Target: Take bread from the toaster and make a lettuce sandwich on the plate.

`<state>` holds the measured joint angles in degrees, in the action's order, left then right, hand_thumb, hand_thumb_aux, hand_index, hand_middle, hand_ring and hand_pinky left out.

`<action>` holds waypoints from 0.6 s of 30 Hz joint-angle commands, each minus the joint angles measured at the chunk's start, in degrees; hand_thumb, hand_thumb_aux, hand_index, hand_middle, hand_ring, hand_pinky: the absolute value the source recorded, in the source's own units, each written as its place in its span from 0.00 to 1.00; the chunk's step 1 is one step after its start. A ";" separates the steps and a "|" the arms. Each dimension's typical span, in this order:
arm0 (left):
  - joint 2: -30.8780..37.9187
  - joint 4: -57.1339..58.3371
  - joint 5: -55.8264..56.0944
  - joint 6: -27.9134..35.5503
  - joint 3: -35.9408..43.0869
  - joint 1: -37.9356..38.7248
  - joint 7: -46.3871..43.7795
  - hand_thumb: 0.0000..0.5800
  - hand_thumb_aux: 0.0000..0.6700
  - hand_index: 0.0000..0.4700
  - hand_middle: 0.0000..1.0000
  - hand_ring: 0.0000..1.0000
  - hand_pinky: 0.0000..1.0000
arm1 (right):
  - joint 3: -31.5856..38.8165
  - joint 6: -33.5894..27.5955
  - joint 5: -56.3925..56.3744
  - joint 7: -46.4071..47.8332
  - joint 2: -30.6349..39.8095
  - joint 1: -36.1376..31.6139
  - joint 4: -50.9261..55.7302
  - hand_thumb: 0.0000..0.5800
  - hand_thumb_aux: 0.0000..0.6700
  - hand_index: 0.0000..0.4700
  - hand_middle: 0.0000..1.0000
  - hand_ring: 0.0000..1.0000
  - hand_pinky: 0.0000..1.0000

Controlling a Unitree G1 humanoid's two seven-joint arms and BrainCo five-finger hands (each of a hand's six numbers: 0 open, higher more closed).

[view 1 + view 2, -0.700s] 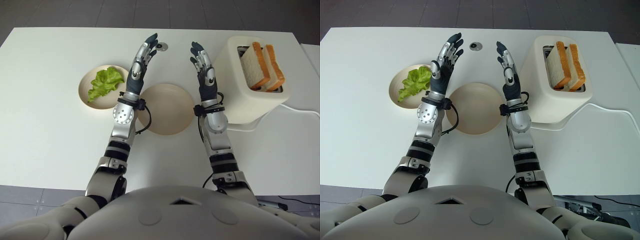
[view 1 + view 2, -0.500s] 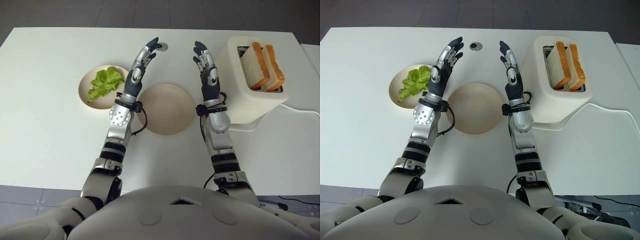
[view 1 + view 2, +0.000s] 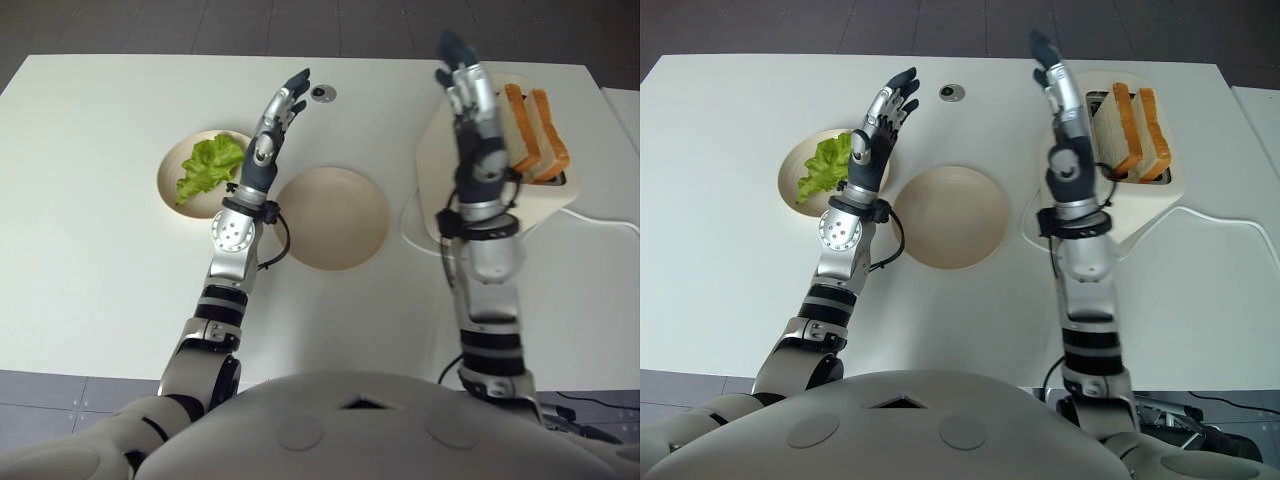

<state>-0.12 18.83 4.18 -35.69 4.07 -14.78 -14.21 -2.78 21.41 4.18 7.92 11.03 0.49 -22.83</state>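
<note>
The bread [image 3: 537, 128] is standing in the toaster [image 3: 545, 205], upper right. The right hand [image 3: 473, 112] is hovering beside it, fingers open and empty; the left hand [image 3: 266, 140] too. Next, I think: pinching one slice.

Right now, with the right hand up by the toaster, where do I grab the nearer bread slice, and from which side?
I'd grip the upper part of that bread slice, which stands clear of the toaster. Bring the right hand down from above and pinch its two flat faces: it stands on edge, lower part sunk in the slot.
</note>
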 commanded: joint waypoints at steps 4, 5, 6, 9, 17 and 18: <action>-0.34 -0.85 0.17 0.84 -0.17 0.61 0.35 0.00 0.00 0.00 0.00 0.00 0.00 | -12.28 -5.34 -5.80 2.39 7.91 2.51 -6.12 0.00 0.00 0.00 0.00 0.00 0.00; -0.37 -0.87 0.14 0.84 -0.15 0.68 0.35 0.00 0.00 0.00 0.00 0.00 0.00 | -15.16 -6.11 -3.67 1.29 9.60 2.01 -4.58 0.00 0.00 0.00 0.00 0.00 0.00; -0.40 -0.86 0.09 0.81 -0.15 0.75 0.38 0.00 0.00 0.00 0.00 0.00 0.00 | -17.56 -6.74 -0.43 -0.10 11.33 1.51 -2.48 0.00 0.00 0.00 0.00 0.00 0.00; -0.49 -0.98 0.03 0.86 -0.10 0.91 0.39 0.00 0.00 0.00 0.00 0.00 0.00 | -21.28 -8.19 7.74 -2.75 15.67 1.49 2.83 0.00 0.00 0.00 0.00 0.00 0.00; -0.47 -1.76 -0.05 1.05 -0.23 1.88 0.67 0.00 0.00 0.00 0.00 0.00 0.00 | -23.12 -10.07 13.88 -2.44 22.20 4.27 13.41 0.00 0.00 0.00 0.00 0.00 0.00; -0.42 -2.03 -0.04 1.09 -0.34 2.11 0.79 0.00 0.00 0.00 0.00 0.00 0.00 | -22.47 -9.96 14.33 -2.38 22.76 4.15 15.32 0.00 0.00 0.00 0.00 0.00 0.00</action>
<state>-0.65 17.68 4.13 -35.53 3.93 -13.46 -13.81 -26.40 11.72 17.19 4.82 31.95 4.22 -11.94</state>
